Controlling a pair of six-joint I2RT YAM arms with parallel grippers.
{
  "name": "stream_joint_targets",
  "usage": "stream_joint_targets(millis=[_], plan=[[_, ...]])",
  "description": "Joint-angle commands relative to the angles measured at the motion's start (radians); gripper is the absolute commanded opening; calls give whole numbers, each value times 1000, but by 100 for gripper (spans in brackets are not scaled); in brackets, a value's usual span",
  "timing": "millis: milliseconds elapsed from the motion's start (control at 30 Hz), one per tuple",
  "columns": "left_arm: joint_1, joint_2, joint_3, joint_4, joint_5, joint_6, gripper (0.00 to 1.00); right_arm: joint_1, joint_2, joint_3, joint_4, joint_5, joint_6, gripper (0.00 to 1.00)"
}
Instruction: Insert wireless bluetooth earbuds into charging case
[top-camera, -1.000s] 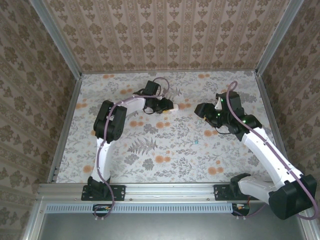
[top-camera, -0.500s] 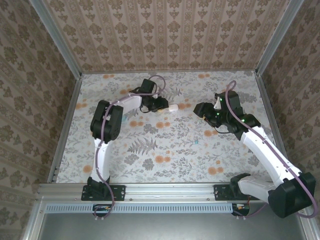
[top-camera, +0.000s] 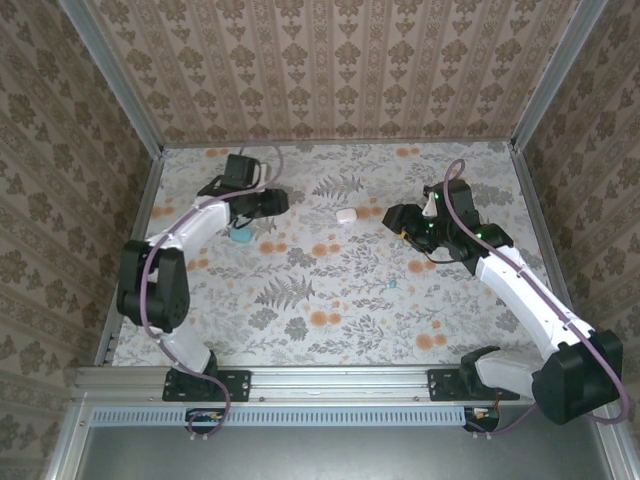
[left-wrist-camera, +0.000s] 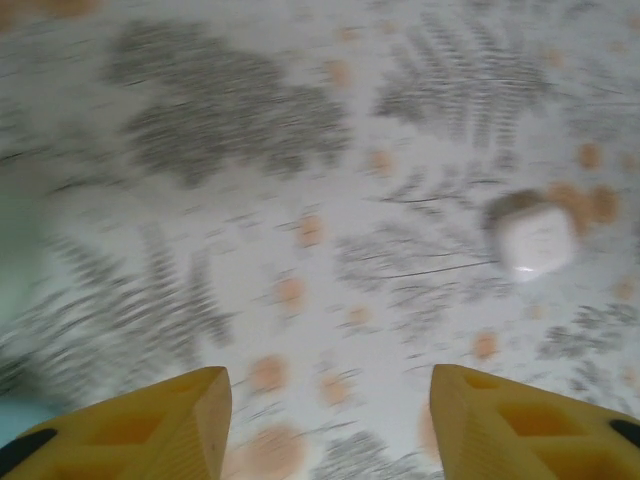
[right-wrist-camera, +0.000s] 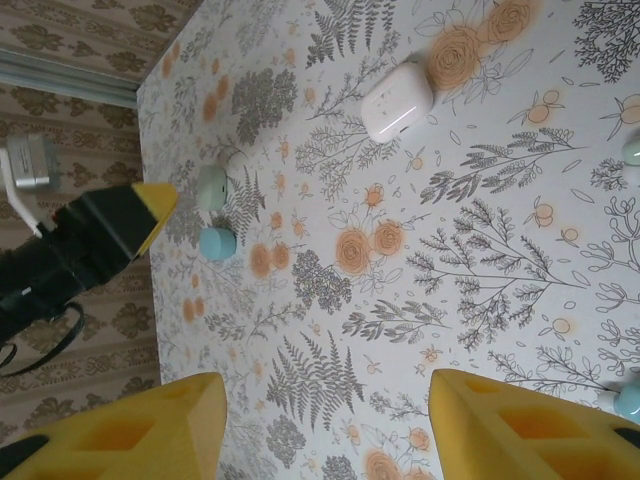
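The left gripper is being held open over the far left part of the table. Nothing is being gripped between its yellow fingers. A teal case is lying just beside it, under the arm. The white case is sitting nearer the far edge, between the two grippers, and it looks shut. A tiny teal earbud is lying near the middle of the table, well apart from both cases. The right gripper is being held open too, near the white case, with nothing in it.

The earbud is very small and smooth, so it could be pinched badly and flicked away. The white case is light, so it could be pushed along the table instead of being opened. With both grippers near it, the arms could be bumped together.
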Motion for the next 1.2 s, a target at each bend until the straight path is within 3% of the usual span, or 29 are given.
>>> stream_joint_targets(millis=[0, 167, 367, 533, 667, 1167], plan=[[64, -53, -60, -109, -126, 82, 59, -3, 14, 15, 26, -27, 6, 58], [191, -69, -118, -115, -56, 76, 64, 6, 33, 24, 36, -35, 13, 58], [269, 9, -84, -143, -38, 39, 66, 30, 63, 49, 29, -40, 4, 58], [266, 71, -25, -183, -57, -5, 68, 47, 73, 51, 28, -34, 10, 58], [246, 105, 1, -196, -102, -42, 75, 52, 74, 50, 29, -29, 13, 58], [137, 273, 168, -353, -310, -215, 77, 57, 72, 46, 21, -26, 7, 59]])
